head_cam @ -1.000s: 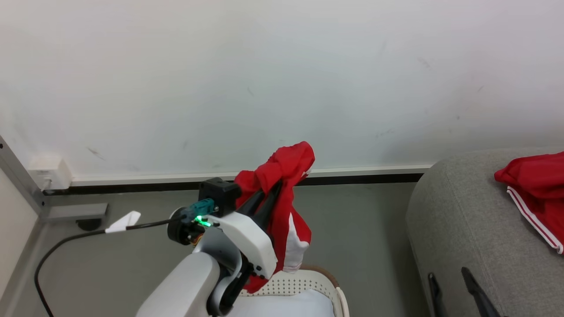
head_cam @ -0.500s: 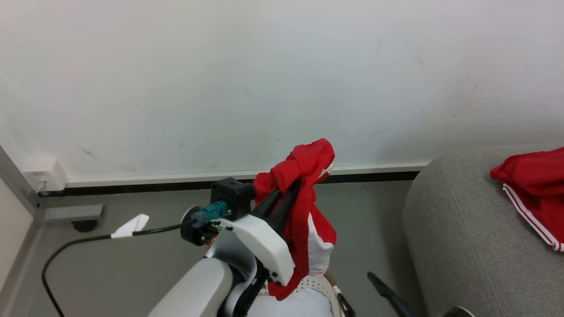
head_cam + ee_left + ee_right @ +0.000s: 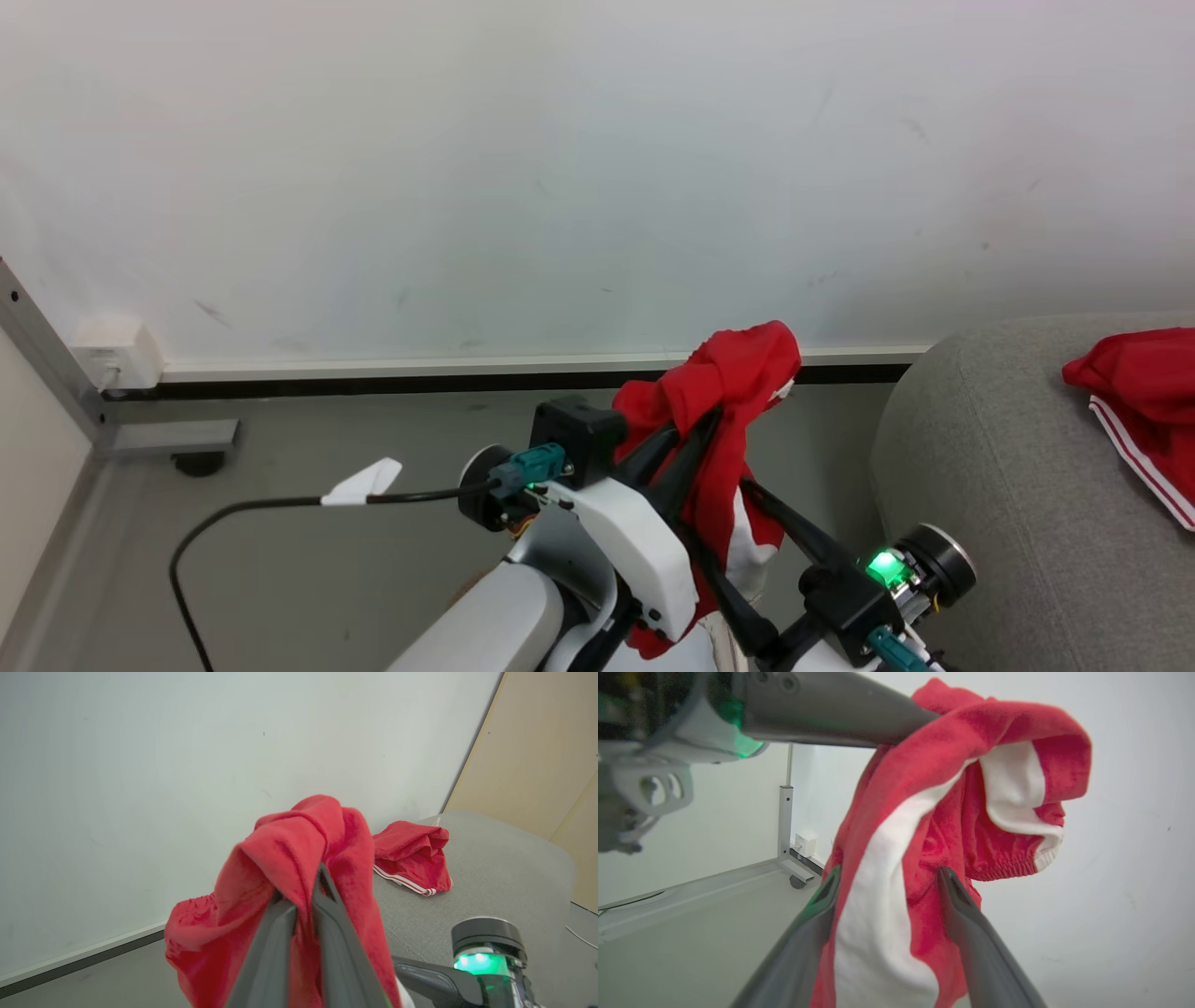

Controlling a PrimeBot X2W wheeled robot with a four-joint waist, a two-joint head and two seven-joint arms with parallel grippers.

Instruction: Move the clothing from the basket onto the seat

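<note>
left end effector (image 3: 711, 420) clamped red clothing (image 3: 738, 373), held aloft near seat (image 3: 980, 485) | right end effector (image 3: 887, 875) spread wide, straddled hanging cloth | second red garment (image 3: 1134, 392) lay on seat

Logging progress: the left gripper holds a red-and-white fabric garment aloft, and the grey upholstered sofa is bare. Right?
No: the grey upholstered sofa carries another red garment with white stripes, seen in the head view. The left gripper does hold its red-and-white garment aloft.

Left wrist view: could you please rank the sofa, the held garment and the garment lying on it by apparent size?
1. held garment and sofa, about alike; the garment is nearer.
2. garment on the sofa, smallest.
</note>
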